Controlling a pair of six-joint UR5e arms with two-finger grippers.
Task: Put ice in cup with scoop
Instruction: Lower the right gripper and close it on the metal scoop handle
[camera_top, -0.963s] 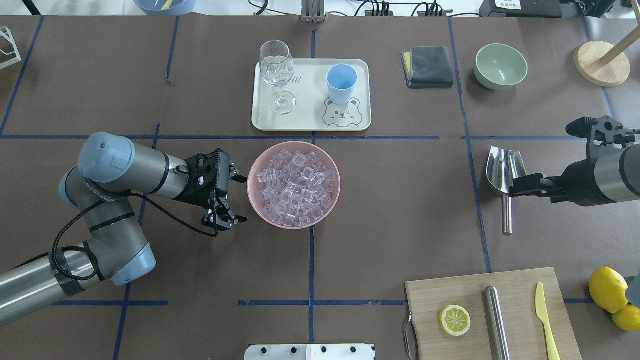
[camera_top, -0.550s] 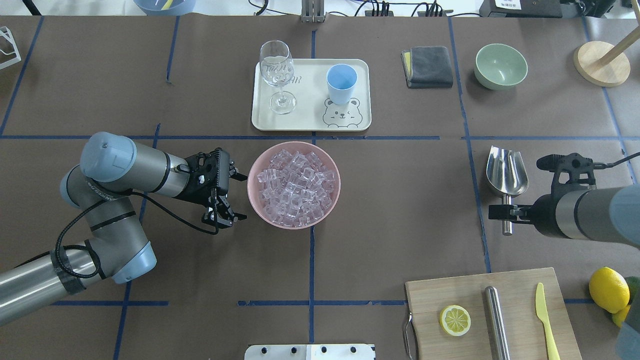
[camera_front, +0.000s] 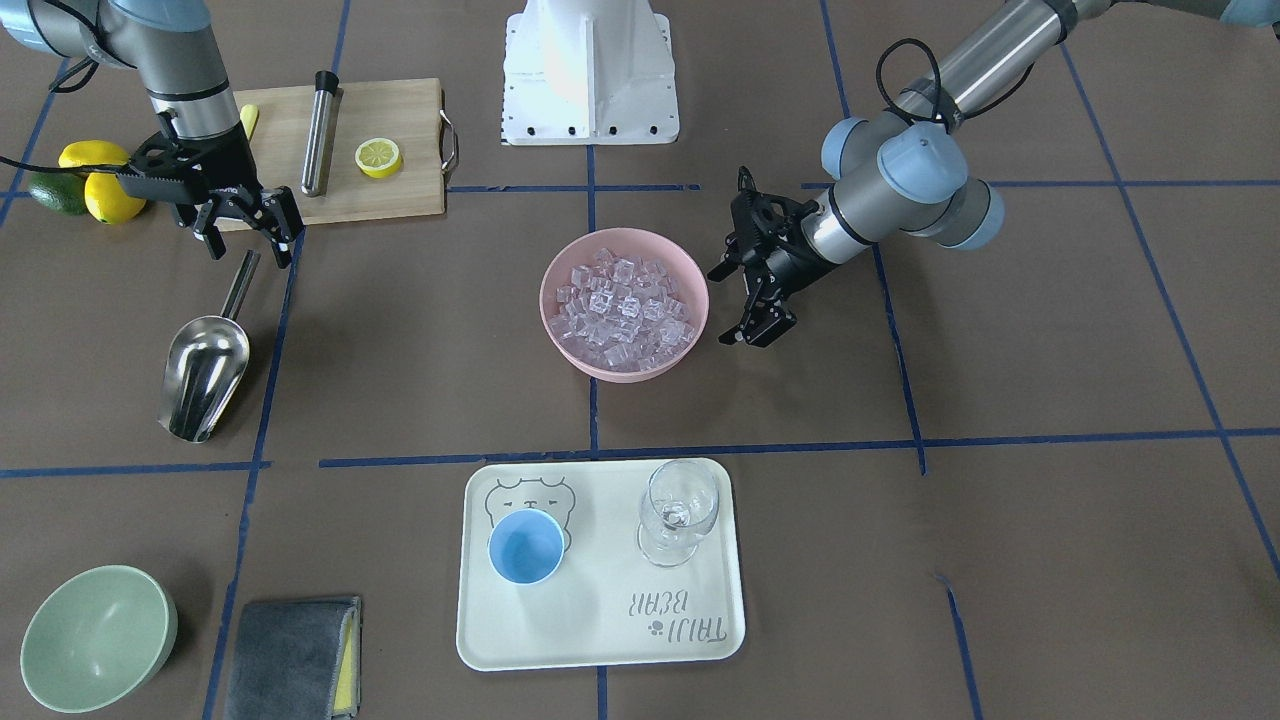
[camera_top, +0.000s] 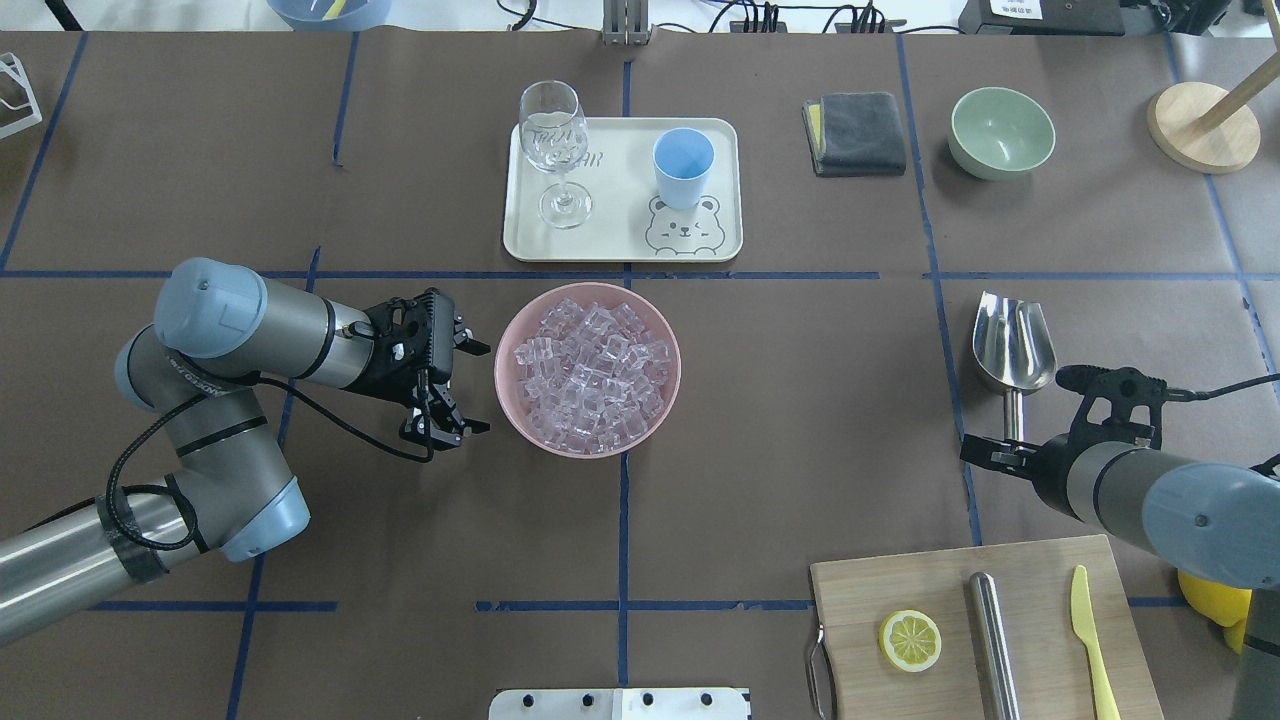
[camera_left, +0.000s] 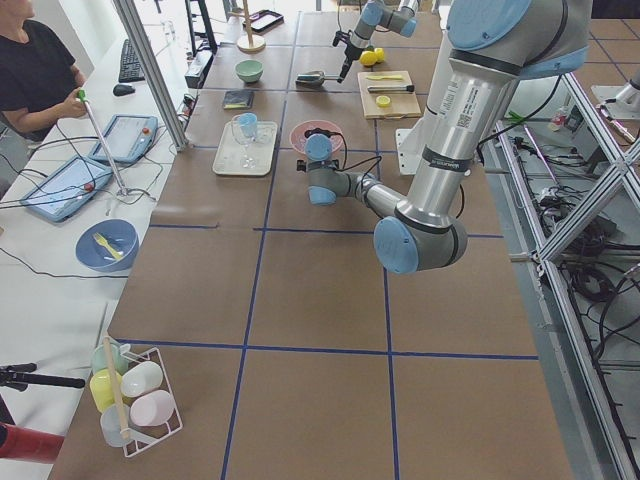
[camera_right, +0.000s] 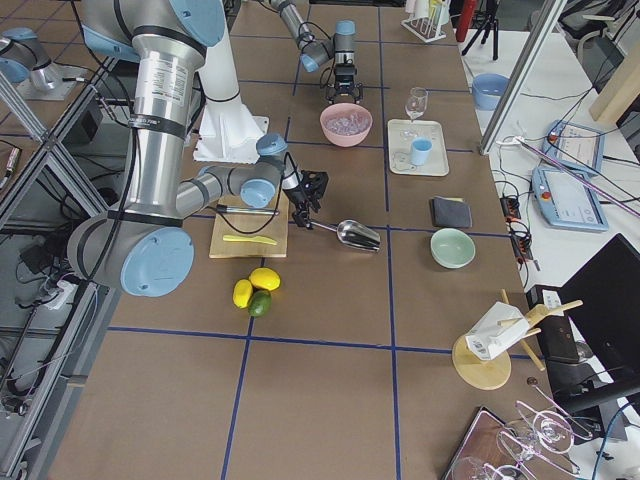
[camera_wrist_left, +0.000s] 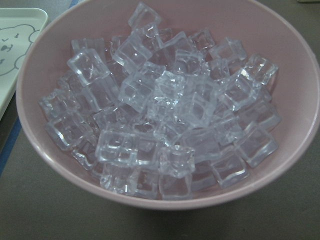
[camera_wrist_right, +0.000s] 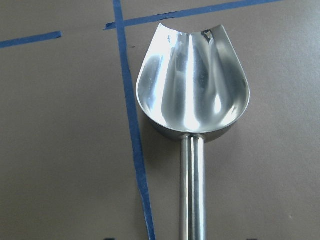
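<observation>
- Step in hand: pickup of the scoop. It lay flat on the counter on the robot's right, trough toward the far side, empty and not gripped.
- Right gripper sat over the handle's end, jaws wide. The wrist view looked straight down the handle, so alignment seemed good. Couldn't tell whether there was any contact with the handle.
- Left gripper was just beside the pink bowl, jaws wide, holding nothing. Probably there to steady the bowl.
- Ice was all in the bowl, mid-counter, heaped.
- Cup was upright and empty on the tray, just beyond the bowl, beside a stemmed glass.
- Next, as I read it: drop the right jaws around the handle, close, lift level, then carry to the bowl. The handle is thin and round, so a firm, centred pinch is needed or it may roll.
</observation>
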